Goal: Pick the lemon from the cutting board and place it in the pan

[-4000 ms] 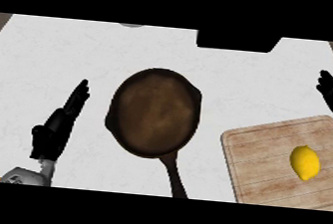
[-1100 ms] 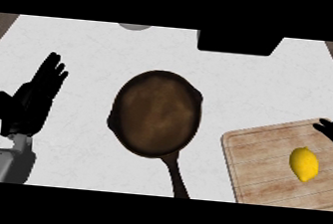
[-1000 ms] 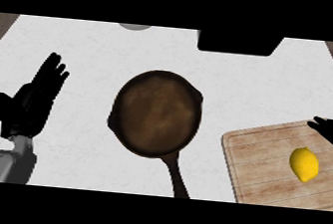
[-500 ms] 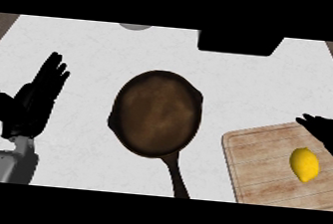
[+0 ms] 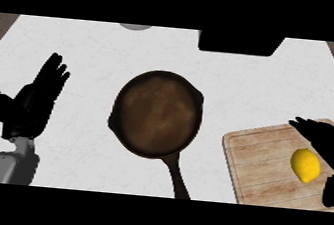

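Observation:
A yellow lemon point(image 5: 305, 165) lies on the wooden cutting board point(image 5: 262, 163) at the lower right. My right hand point(image 5: 330, 149) comes in from the right edge over the board, fingers fairly straight and pointing left, just above and right of the lemon and not covering it. The dark brown pan point(image 5: 157, 114) sits in the middle of the counter, empty, its handle pointing toward the lower edge. My left hand point(image 5: 30, 101) rests open at the left, fingers up, away from the pan.
A black block point(image 5: 240, 43) stands at the back, right of centre. A grey round thing point(image 5: 136, 26) shows at the back edge. Wooden strips border the white counter at both upper corners.
My right hand has moved left and down from the right edge, over the board toward the lemon. The left hand rose to its resting pose earlier and has since stayed still.

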Controlling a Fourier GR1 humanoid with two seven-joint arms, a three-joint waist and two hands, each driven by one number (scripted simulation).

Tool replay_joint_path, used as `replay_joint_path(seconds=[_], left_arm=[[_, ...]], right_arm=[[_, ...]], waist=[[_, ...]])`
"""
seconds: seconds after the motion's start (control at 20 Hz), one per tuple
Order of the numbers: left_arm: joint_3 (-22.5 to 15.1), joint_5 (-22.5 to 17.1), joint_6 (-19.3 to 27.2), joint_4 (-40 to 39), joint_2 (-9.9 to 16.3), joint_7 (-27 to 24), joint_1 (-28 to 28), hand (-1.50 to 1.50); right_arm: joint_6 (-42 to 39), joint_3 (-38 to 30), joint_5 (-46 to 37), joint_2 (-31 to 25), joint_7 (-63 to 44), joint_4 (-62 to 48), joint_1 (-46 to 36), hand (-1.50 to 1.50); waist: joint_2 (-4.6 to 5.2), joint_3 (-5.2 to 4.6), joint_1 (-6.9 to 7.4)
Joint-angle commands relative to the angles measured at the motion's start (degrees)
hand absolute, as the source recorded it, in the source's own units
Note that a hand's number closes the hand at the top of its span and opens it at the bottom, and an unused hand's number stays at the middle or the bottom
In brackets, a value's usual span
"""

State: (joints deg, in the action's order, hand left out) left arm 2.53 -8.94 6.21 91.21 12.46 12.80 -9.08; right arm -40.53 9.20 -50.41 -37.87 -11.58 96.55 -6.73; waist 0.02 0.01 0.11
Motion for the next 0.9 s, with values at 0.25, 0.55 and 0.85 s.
replay_joint_path(seconds=[0.25, 0.55, 0.85], left_arm=[[-0.54, 1.92, 0.23, 5.11, -1.61, 3.04, 1.98, 0.00], [2.48, 1.71, -2.30, -2.91, -1.59, -1.26, -1.13, 0.00], [1.85, 3.75, -1.46, 0.21, -2.39, -1.09, 1.09, 0.00]], right_arm=[[4.80, 1.76, -7.80, 5.72, 4.36, -10.69, -3.51, -1.50], [7.54, -2.60, -8.85, 5.62, 11.51, -17.39, -4.86, -1.50], [8.90, -2.82, -10.99, 6.82, 14.23, -22.17, -4.59, -1.50]], waist=[[-0.04, 0.00, 0.12], [0.02, -0.01, -0.08], [0.00, 0.00, 0.01]])
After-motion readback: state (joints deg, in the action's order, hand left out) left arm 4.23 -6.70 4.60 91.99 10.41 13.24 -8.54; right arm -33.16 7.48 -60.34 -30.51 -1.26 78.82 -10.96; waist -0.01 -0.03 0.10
